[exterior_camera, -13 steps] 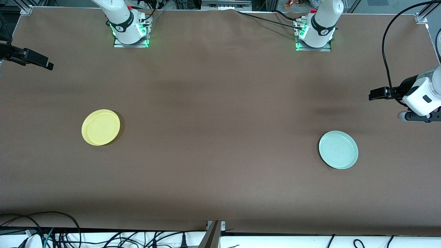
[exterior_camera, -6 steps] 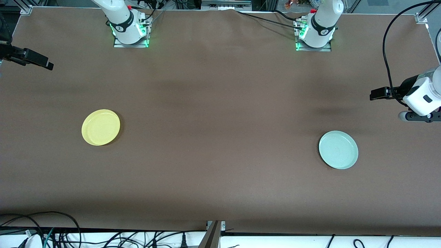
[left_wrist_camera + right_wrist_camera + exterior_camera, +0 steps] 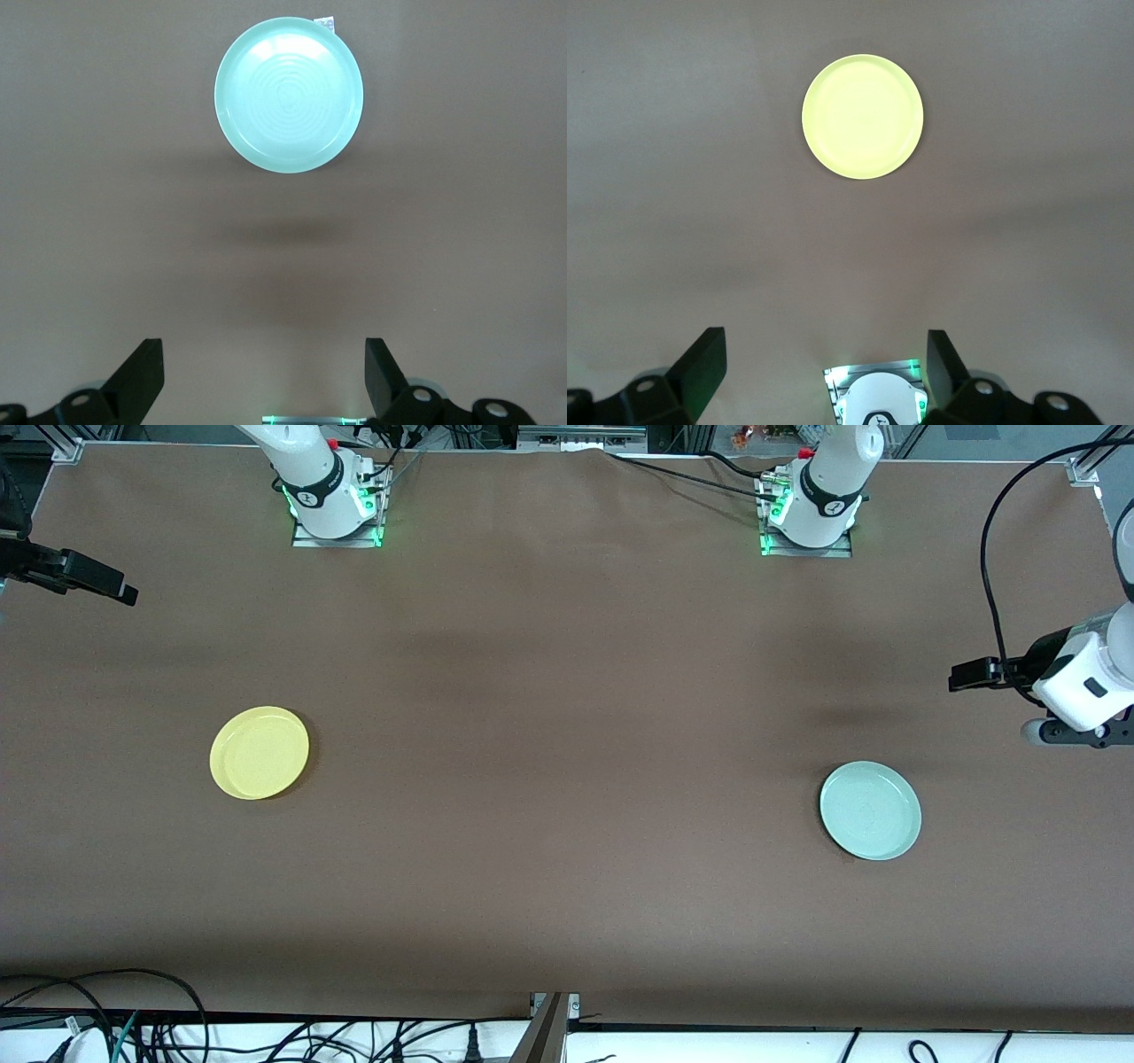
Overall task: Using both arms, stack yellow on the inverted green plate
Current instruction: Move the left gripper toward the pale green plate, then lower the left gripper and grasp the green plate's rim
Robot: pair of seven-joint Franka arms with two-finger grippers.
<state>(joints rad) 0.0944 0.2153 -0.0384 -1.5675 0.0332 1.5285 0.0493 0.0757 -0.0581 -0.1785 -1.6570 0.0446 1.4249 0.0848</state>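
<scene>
The yellow plate (image 3: 260, 753) (image 3: 863, 116) lies flat on the brown table toward the right arm's end. The pale green plate (image 3: 870, 810) (image 3: 289, 96) lies flat toward the left arm's end, showing faint concentric rings. A small white tag (image 3: 324, 21) sits at its rim. My left gripper (image 3: 264, 354) hangs open and empty high over bare table, short of the green plate. Its hand (image 3: 1076, 691) shows at the edge of the front view. My right gripper (image 3: 824, 347) is open and empty too, high over bare table short of the yellow plate.
The two arm bases (image 3: 337, 509) (image 3: 808, 514) stand along the table's edge farthest from the front camera. A black cable (image 3: 992, 576) loops above the left hand. More cables (image 3: 133, 1027) lie off the table's nearest edge. Brown cloth (image 3: 567, 762) separates the plates.
The left hand has shifted slightly over its end of the table. The right arm and both plates have not moved.
</scene>
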